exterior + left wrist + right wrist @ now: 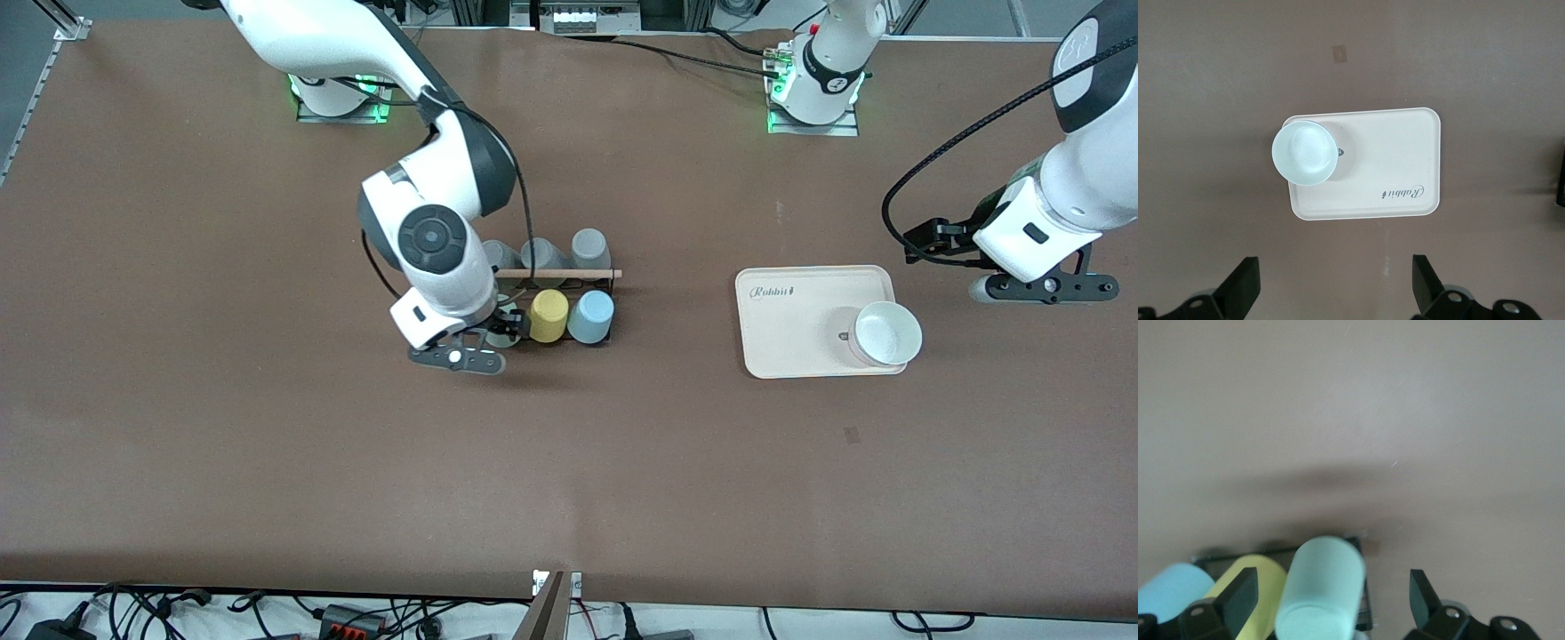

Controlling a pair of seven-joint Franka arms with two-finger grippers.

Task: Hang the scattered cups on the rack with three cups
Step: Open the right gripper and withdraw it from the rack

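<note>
The black wire rack (569,274) with its wooden rod stands mid-table. A yellow cup (548,316) and a light blue cup (591,317) hang on its side nearer the front camera. The mint-green cup (1321,590) hangs beside the yellow cup (1271,575) at the rack's end toward the right arm. My right gripper (1331,587) is open around the mint cup, with a gap at each finger. From the front, that gripper (498,327) covers most of the mint cup (505,339). The blue cup (1171,590) shows past the yellow one. My left gripper (1335,267) waits open.
Three grey cups (540,253) hang on the rack's side farther from the front camera. A cream tray (800,311) lies toward the left arm's end, with a pale round cup (885,335) standing on its corner. The left gripper (1040,286) hovers over the table beside that tray.
</note>
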